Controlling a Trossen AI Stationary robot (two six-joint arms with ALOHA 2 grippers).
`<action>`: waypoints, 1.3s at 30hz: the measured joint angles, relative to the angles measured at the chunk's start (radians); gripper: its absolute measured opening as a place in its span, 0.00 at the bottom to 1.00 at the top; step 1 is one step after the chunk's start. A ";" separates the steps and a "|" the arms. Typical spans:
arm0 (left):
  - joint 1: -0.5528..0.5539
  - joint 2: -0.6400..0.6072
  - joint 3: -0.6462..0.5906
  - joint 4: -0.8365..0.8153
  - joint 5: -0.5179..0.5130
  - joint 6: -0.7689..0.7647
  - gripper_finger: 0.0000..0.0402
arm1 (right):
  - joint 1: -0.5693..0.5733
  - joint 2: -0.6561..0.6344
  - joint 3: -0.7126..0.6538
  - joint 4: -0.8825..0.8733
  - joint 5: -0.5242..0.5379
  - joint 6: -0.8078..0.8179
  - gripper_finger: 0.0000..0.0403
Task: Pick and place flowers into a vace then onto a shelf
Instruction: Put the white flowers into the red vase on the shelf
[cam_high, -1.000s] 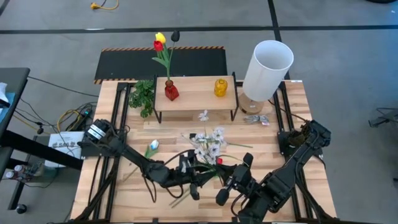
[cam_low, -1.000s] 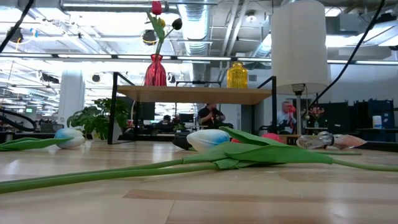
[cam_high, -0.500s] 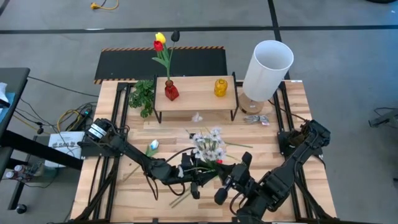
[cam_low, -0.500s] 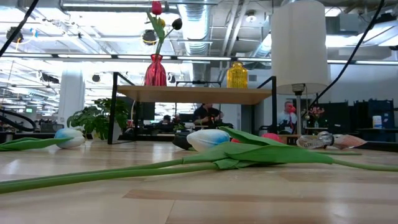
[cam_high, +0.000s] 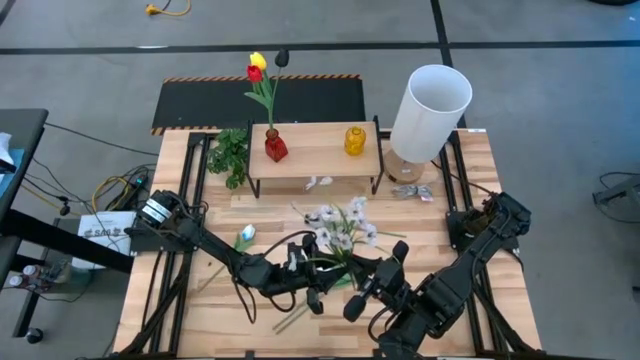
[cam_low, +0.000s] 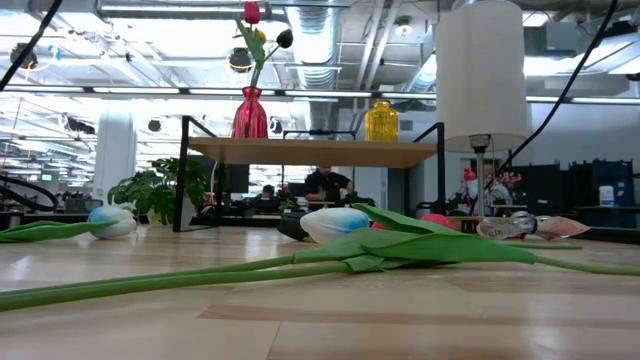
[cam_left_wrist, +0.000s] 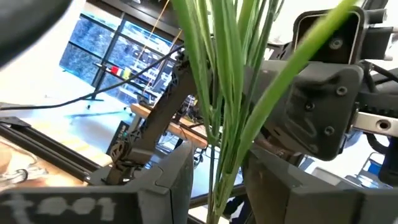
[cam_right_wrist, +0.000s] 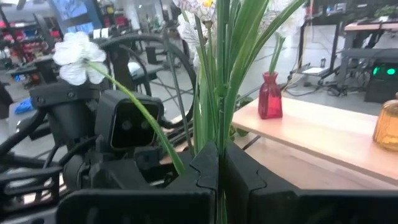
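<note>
**Bunch held between two end effectors, yellow vase straight ahead**

While both arms meet over the near middle of the tabletop (cam_high: 440, 215), a bunch of white-blossom flowers (cam_high: 338, 230) stands between them. The right end effector (cam_right_wrist: 219, 163) is clamped narrow on the green stems, its fingers pressed together around them in the right wrist view. The left end effector (cam_left_wrist: 214, 168) has the same stems running up between its two fingers; whether it presses on them or merely brackets them cannot be told.

From above, the blossoms fan out toward the shelf (cam_high: 315, 152), so the bunch's long axis points from the end effectors toward the far side, roughly at the shelf's front edge. On the shelf stand a red vase (cam_high: 275, 148), already carrying red and yellow tulips (cam_high: 256, 68), and a yellow vase (cam_high: 355, 140), which looks empty. The yellow vase lies ahead and slightly to the right arm's side, so the right arm seems better placed to carry the bunch there; the stems would need to be brought upright over its mouth.

A white tulip (cam_low: 335, 222) lies flat on the tabletop in the low view, and another (cam_high: 245, 236) lies near the left arm. A white lamp (cam_high: 430, 108) stands just beside the shelf's right end and could crowd the approach.
</note>
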 joint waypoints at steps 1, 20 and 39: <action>0.000 0.000 0.000 0.000 0.000 0.000 0.30 | 0.000 0.000 0.000 0.000 0.004 0.002 0.00; 0.006 0.000 0.000 0.001 -0.049 0.006 0.30 | -0.021 0.000 0.000 0.007 0.020 0.038 0.00; 0.005 0.000 0.000 0.003 -0.086 0.007 0.02 | -0.022 0.000 0.000 0.008 0.018 0.038 0.01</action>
